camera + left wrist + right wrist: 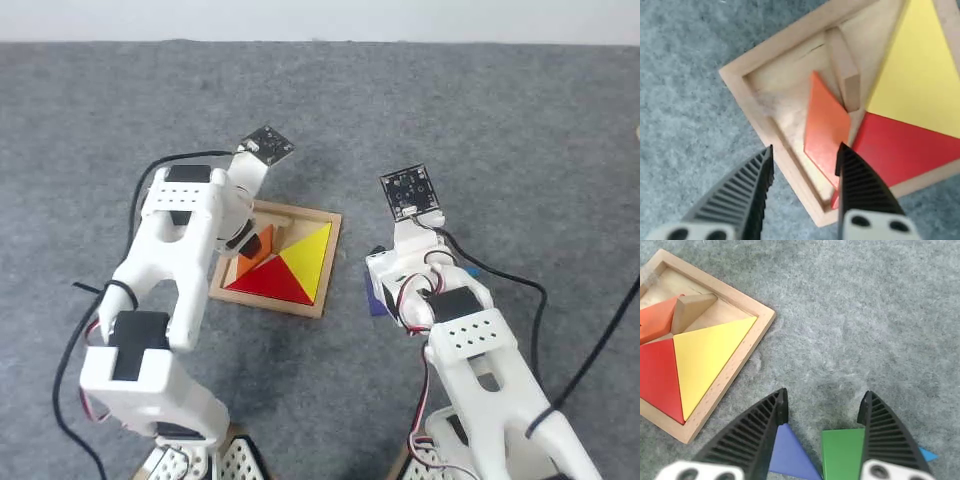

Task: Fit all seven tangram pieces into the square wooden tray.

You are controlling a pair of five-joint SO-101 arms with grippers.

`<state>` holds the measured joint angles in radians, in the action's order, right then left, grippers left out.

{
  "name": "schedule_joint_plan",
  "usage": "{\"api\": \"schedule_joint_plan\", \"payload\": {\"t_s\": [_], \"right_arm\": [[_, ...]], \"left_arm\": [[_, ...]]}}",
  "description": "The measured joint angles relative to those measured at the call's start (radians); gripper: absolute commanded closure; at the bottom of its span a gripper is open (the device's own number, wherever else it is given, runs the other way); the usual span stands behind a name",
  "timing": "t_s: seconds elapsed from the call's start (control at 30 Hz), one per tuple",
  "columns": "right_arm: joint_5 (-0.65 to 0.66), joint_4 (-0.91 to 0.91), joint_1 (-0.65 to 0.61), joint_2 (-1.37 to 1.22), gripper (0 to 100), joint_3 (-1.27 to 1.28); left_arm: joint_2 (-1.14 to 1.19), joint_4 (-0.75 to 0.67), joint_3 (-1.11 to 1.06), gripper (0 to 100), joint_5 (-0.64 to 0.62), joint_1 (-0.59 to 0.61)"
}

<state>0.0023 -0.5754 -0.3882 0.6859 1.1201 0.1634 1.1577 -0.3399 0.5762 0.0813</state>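
High view: the square wooden tray lies on grey felt and holds a yellow triangle and a red triangle. The left arm covers its left part.

Left wrist view: the left gripper, jaws apart and empty, hangs over a tray corner. There an orange piece lies just beside a plain wooden piece.

Right wrist view: the right gripper, spread and empty, hangs over the felt. A violet-blue triangle and a blue sliver are partly hidden by the jaws, and a green piece is cut off at the frame edge.

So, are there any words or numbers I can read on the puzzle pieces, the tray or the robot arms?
No text can be read anywhere.
The wooden tray, red piece, yellow piece and orange piece are plain, with no print.
The small black boards on the arms carry specks too small to read.
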Motion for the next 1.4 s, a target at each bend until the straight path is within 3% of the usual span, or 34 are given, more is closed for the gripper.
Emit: {"api": "schedule_joint_plan", "payload": {"t_s": [0.27, 0.57, 0.73, 1.17, 1.4], "right_arm": [[0.000, 0.000, 0.000, 0.000, 75.7, 0.000], [0.000, 0.000, 0.000, 0.000, 75.7, 0.000], [0.000, 0.000, 0.000, 0.000, 75.7, 0.000], [0.000, 0.000, 0.000, 0.000, 75.7, 0.000], [0.000, 0.000, 0.000, 0.000, 75.7, 0.000]], "left_arm": [[0.092, -0.051, 0.002, 80, 0.000, -0.051], [0.117, -0.064, 0.008, 81, 0.048, -0.020], [0.144, -0.058, 0.032, 92, 0.055, -0.017], [0.219, 0.064, 0.173, 99, 0.106, -0.028], [0.083, 0.198, 0.198, 99, 0.101, -0.021]]}}
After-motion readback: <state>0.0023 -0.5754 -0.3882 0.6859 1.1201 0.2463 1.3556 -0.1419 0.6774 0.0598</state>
